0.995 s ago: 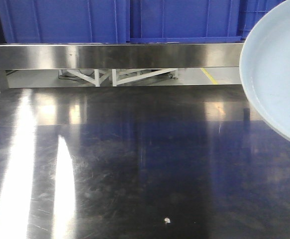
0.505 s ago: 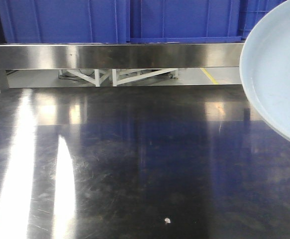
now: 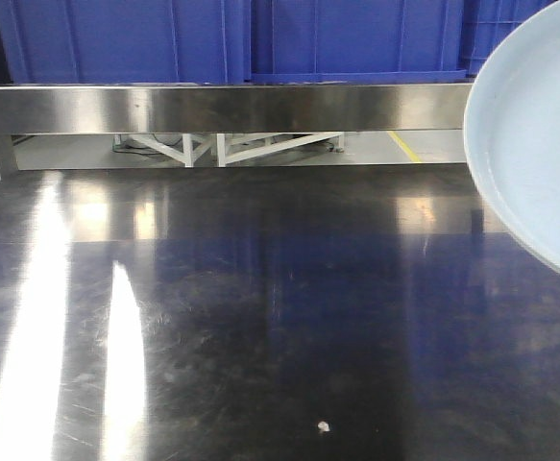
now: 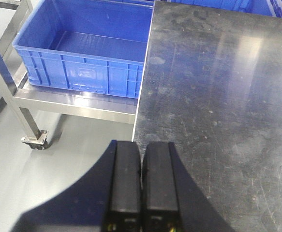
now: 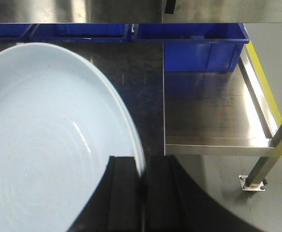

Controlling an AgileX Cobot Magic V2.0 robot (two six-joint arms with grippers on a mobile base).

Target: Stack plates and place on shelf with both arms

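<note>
A pale, smooth plate [image 5: 44, 145] hangs by its rim in the right claw [image 5: 141, 195], whose fingers are clamped on the edge, a pinch grip suited to a shallow, glossy dish that offers little else to hold. Seen from the front, it sits tilted at the right side of the steel bench [image 3: 260, 317] and appears raised clear of it, probably for carrying to its mate. No second plate is in view. The left claw [image 4: 141, 193] hovers over the bench's left edge with its fingers pressed together on nothing, near a blue crate [image 4: 82, 48] on a lower rack. It is likely waiting its turn.
</note>
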